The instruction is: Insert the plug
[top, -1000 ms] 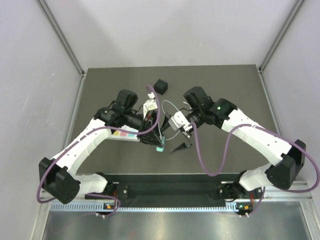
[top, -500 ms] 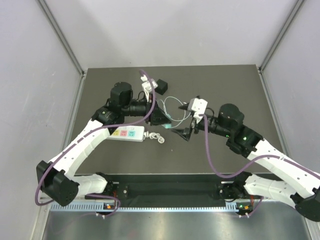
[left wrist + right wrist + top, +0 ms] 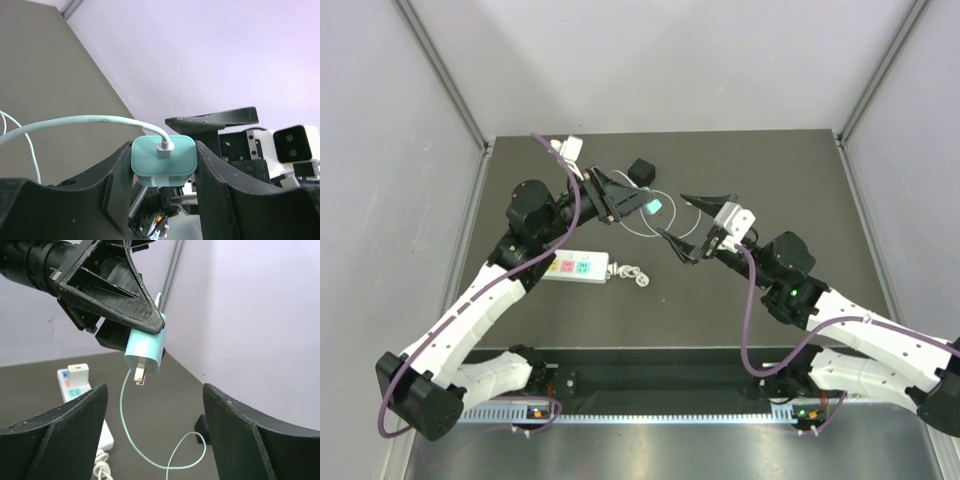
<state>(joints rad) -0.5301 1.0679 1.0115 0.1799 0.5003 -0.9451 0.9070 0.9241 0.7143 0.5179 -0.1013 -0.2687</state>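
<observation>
Overhead first: small mint-green cube-shaped plug (image 3: 655, 207) held aloft above the dark grey tabletop (image 3: 770, 170), clamped in the black two-finger left gripper (image 3: 645, 204). Trailing from it, a thin pale wire (image 3: 670, 222) looping down toward the table. Opposite, black right gripper (image 3: 686, 222) up at the same height and facing the plug, near but apart from it. Lower left, long white power strip with coloured sockets (image 3: 575, 267) flat on the table, short coiled white cord (image 3: 632, 276) at its end. Farther back, a small black cube (image 3: 640, 171), untouched.

From the left wrist: fingers (image 3: 117, 185) pressed against two opposite flanks of the plug, wire end toward the camera. Probably gripped this way to leave the prong face free.

From the right wrist: fingers (image 3: 65, 435) spread wide, nothing between them; two metal prongs (image 3: 140, 374) pointing down, in plain sight. Likely set up for a handover or regrasp, though hard to judge from this angle how close to the plug. Not yet inserted; plug well apart from the strip.
</observation>
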